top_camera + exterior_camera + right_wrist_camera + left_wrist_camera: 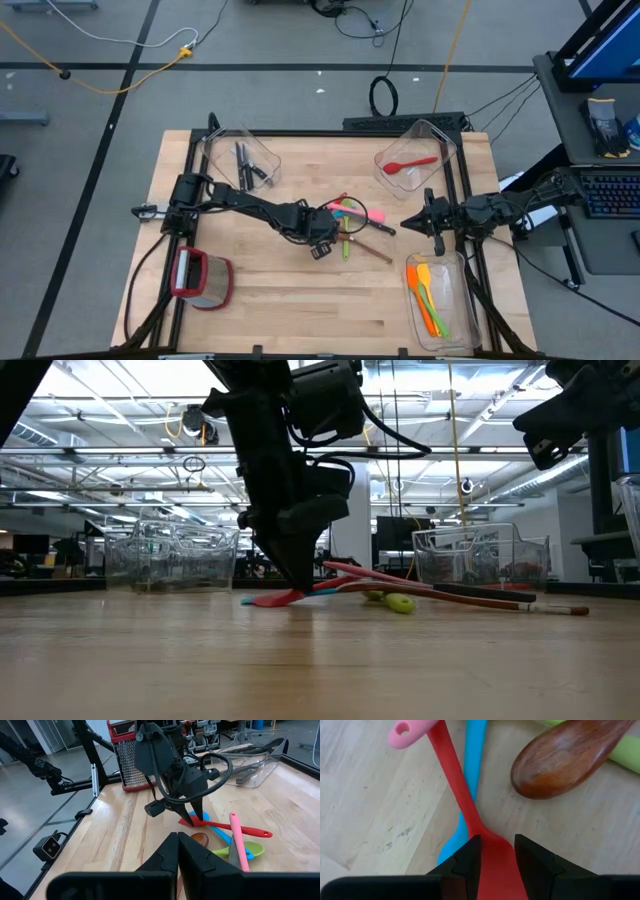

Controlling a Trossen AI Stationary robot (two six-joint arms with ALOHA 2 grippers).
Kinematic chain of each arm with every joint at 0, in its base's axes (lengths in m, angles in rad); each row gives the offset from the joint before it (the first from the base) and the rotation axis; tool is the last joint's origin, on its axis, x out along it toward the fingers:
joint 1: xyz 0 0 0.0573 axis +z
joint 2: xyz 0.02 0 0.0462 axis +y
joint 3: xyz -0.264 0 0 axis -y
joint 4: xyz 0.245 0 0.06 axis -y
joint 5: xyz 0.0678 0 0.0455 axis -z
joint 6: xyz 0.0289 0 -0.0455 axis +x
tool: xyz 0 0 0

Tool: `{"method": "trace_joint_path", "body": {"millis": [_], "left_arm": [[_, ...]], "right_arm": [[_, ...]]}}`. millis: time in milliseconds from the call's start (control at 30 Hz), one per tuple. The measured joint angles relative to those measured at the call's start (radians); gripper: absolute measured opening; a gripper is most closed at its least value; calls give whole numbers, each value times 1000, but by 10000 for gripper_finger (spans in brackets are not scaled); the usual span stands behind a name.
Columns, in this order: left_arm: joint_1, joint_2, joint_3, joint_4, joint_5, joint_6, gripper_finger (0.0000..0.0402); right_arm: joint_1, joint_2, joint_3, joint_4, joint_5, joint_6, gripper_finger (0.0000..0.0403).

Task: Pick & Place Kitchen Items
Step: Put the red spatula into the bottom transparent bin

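Note:
A pile of utensils (350, 215) lies at the table's middle: a red spatula (455, 785), a blue one (472, 750) under it, a pink one (237, 840), a green spoon (245, 851) and a brown wooden spoon (565, 760). My left gripper (322, 238) stands over the pile's near-left end, part open around the red spatula. My right gripper (408, 222) is shut and empty, above the table to the right of the pile. My left gripper pinches the red spatula's wide blade end (496, 857) between its two fingers, one on each long edge. The fingers (197, 815) come from above, pointing down, across the blade. The spatula lies on the table (275, 600), its handle over the blue utensil.
A clear bin with black-handled knives (240, 165) stands far left, one with a red spoon (410, 165) far right, one with orange and green utensils (435, 295) near right. A red-rimmed container (200, 280) stands near left. Bare wood lies along the near edge.

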Motion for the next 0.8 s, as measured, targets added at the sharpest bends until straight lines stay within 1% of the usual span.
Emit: {"method": "trace_joint_path", "body": {"millis": [300,467,667,800], "left_arm": [[3,0,0,0,-4,-1,124],[10,0,0,1,13,-1,124],[12,0,0,34,13,57,124],[13,-11,-2,44,23,36,124]], "right_arm": [[0,0,0,0,0,0,0],[0,0,0,0,0,0,0],[0,0,0,0,0,0,0],[0,0,0,0,-1,0,0]]}}
